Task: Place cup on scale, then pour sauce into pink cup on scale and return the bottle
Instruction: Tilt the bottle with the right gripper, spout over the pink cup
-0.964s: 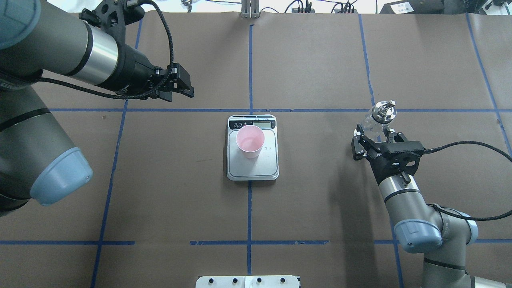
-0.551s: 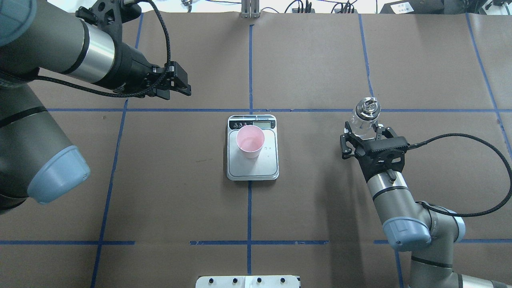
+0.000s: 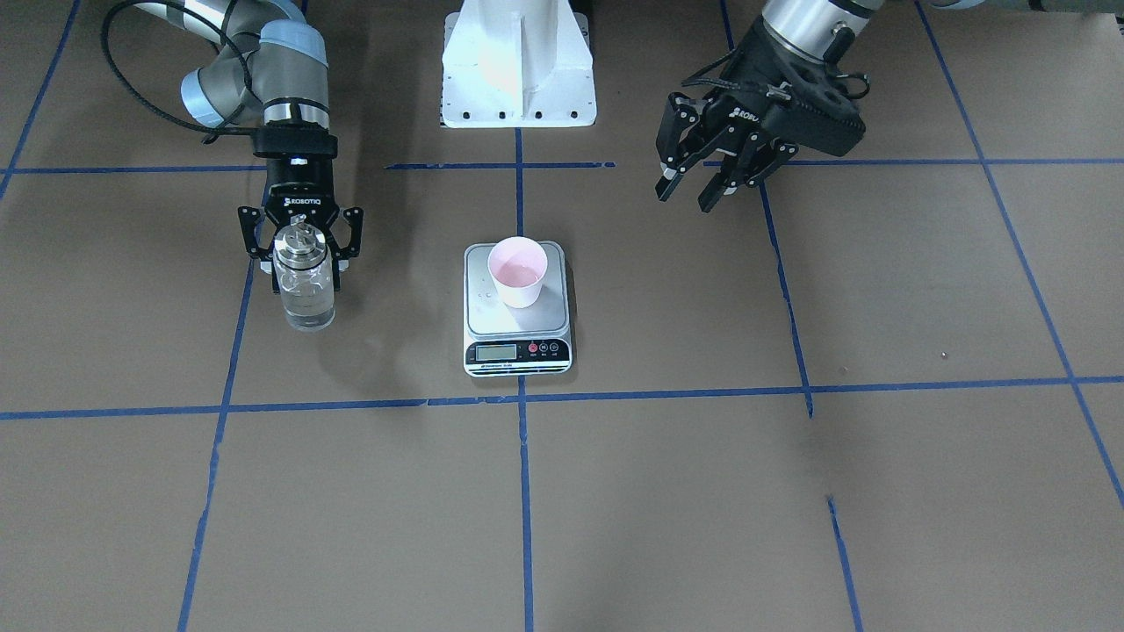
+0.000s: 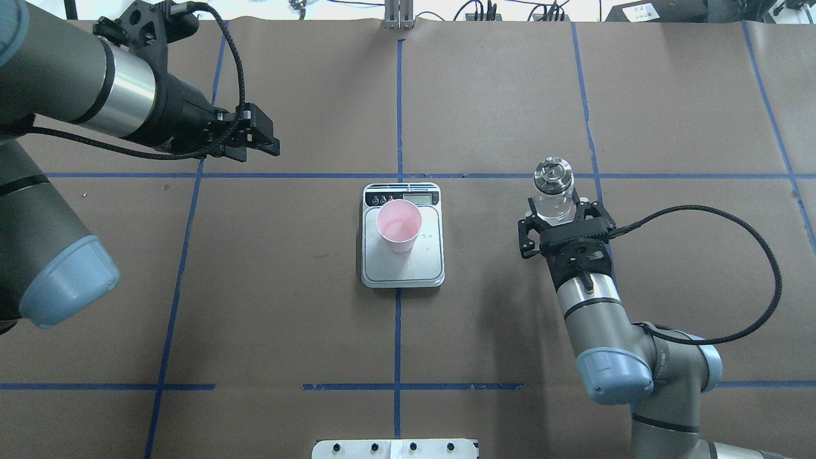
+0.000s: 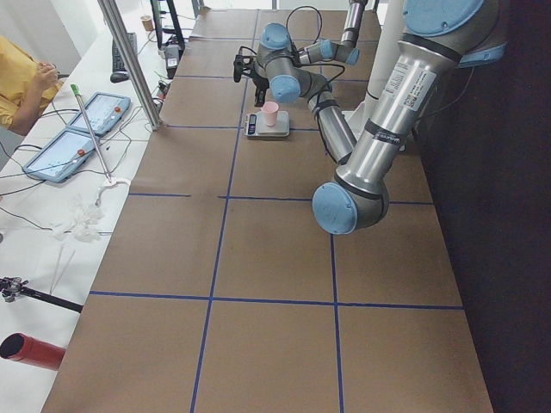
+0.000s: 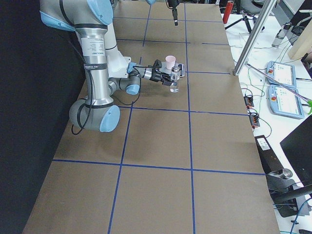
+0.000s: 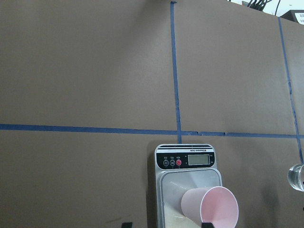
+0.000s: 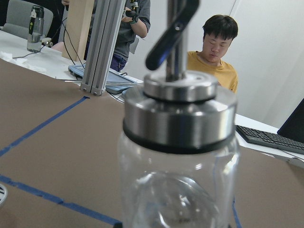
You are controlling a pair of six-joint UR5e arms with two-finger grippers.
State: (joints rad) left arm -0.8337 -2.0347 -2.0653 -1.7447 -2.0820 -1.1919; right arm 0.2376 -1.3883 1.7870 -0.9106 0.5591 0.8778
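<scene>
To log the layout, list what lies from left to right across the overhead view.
left tool → scale → bottle

Brown table (image 4: 287,287), gridded with blue tape (image 4: 399,95). Side bench: two tablets (image 5: 99,112) beside aluminium post (image 5: 129,60). Person in yellow shirt (image 8: 214,69), keyboard (image 8: 270,138) near.

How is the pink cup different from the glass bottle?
The cup is pink and you can't see through it; the bottle is clear glass. The cup is open on top; the bottle has a shiny metal cap. The cup sits on the scale; the bottle is gripped by the right end effector, off to the side. Both stand upright.
</scene>
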